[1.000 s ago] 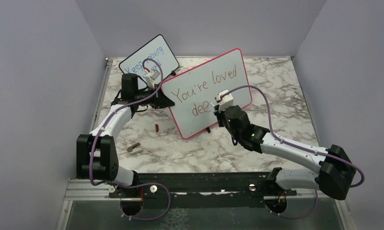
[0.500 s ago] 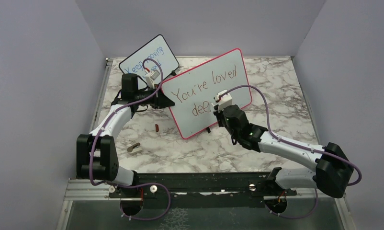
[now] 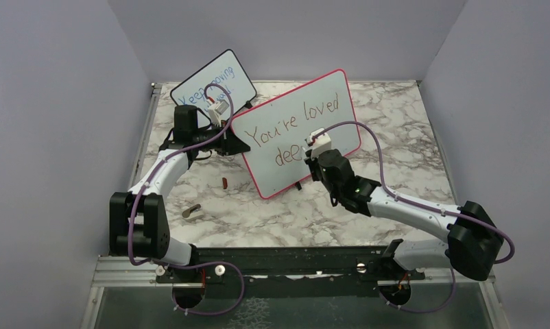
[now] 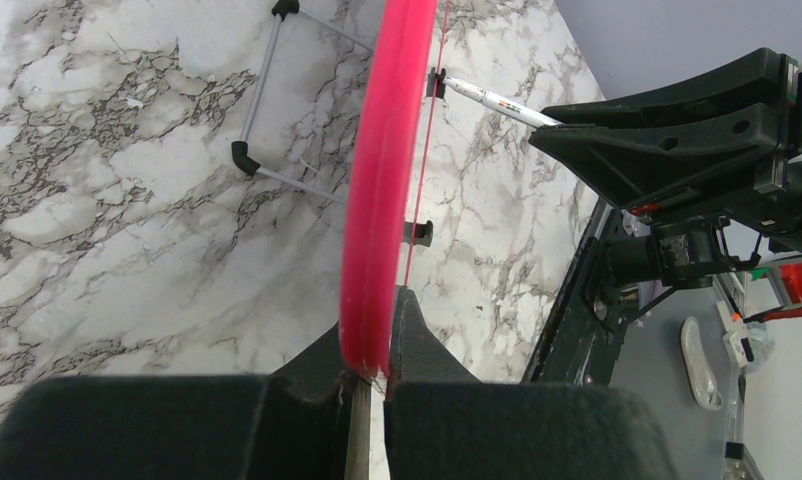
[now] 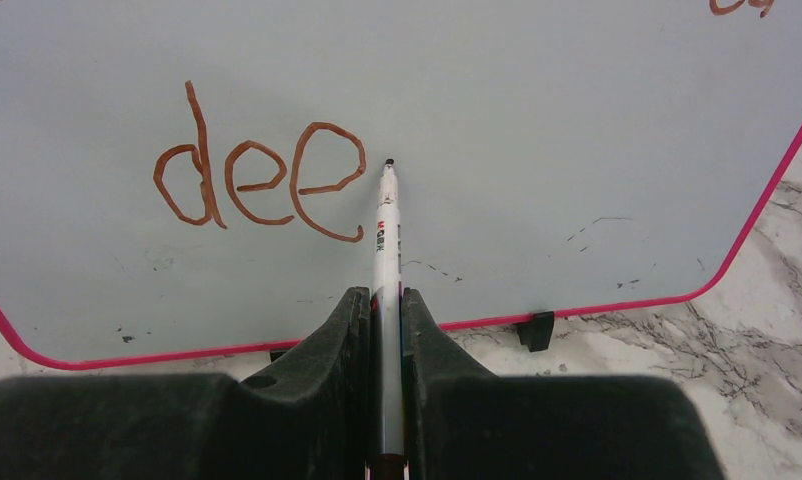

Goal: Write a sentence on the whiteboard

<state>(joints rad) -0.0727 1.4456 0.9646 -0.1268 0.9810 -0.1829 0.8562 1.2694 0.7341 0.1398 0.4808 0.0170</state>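
My right gripper [image 5: 385, 305] clamps the marker [image 5: 386, 235], my left gripper [image 4: 374, 350] the whiteboard [image 4: 377, 180]; I should extend the mid-frame sentence [image 5: 262, 185] with light pressure.

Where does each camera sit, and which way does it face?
Top external: above, behind the bases, looking down at the whiteboard; left arm, right arm show.
Left wrist: looks along the left jaws, clamped on the whiteboard's edge.
Right wrist: faces the sentence; the right jaws hold the marker.
Shared by both wrists: the marker.
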